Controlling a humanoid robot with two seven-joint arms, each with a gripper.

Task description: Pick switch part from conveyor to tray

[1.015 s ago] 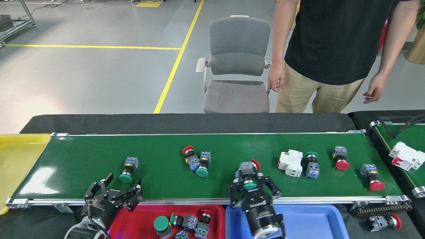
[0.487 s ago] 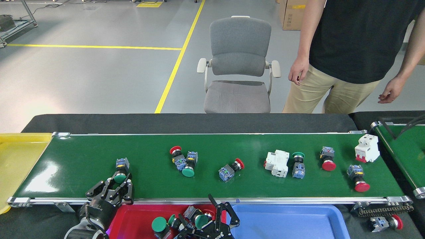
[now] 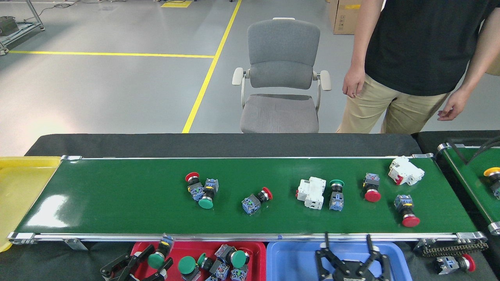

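Switch part, green mushroom cap with a blue-and-yellow contact block behind it, sits between the fingers of the left gripper, over the left end of the red tray. It is off the conveyor. The fingers close on the cap end and the block points up and away toward the belt rail.

Step in hand, as I judge it: release into the tray. The part appears to hang above the tray floor rather than rest on it, though the height cannot be read from this view. Best practice: lower until it is just over a bare patch of red, then open. Several switches already lie in the tray's middle and right, so the empty left portion is the place; dropping onto the pile risks a bounce over the low rim.

Right gripper is over the blue tray, fingers spread wide, empty.

Next candidates on the belt: a red-and-green pair touching each other, and a lone red-capped switch lying clear, the easier grab. White breakers are not the target. A person stands beyond the belt, hands well clear.
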